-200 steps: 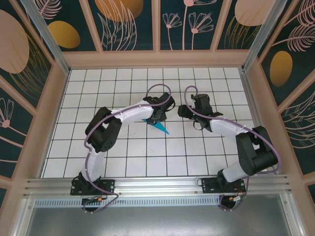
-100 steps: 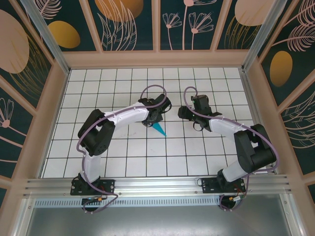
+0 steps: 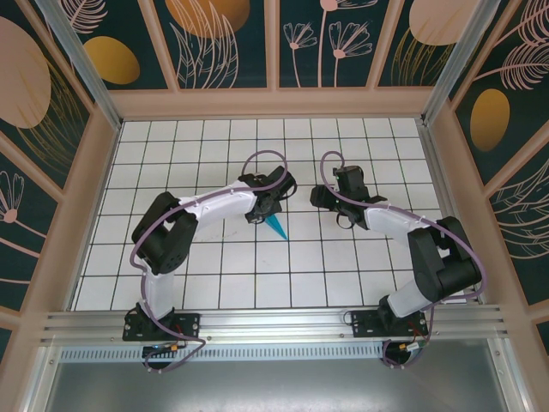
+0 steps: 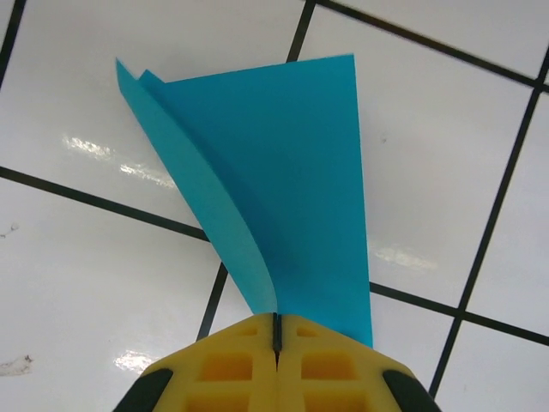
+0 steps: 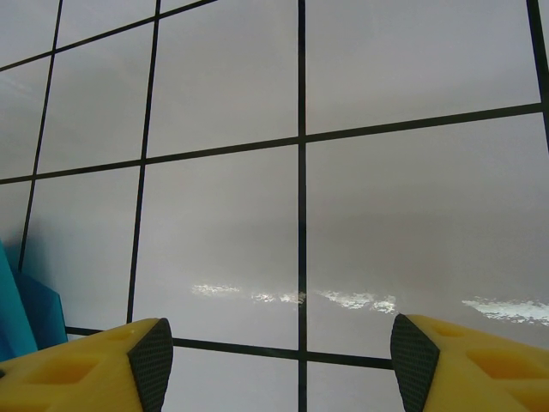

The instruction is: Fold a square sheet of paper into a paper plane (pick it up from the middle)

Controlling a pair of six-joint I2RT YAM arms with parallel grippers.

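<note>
Pinching the paper plane (image 4: pixel 292 189) over tiled table (image 4: pixel 86 266), left gripper (image 4: pixel 277 333) is clamped; right gripper (image 5: pixel 276 350) (empty) gapes.

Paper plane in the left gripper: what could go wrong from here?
1. The left gripper pinches the paper plane only near its middle, so it may pivot or slip out.
2. One flap curls away from the other layers; the crease could spring open.
3. The right gripper hangs open close beside the paper and could snag it if it moves in.
</note>
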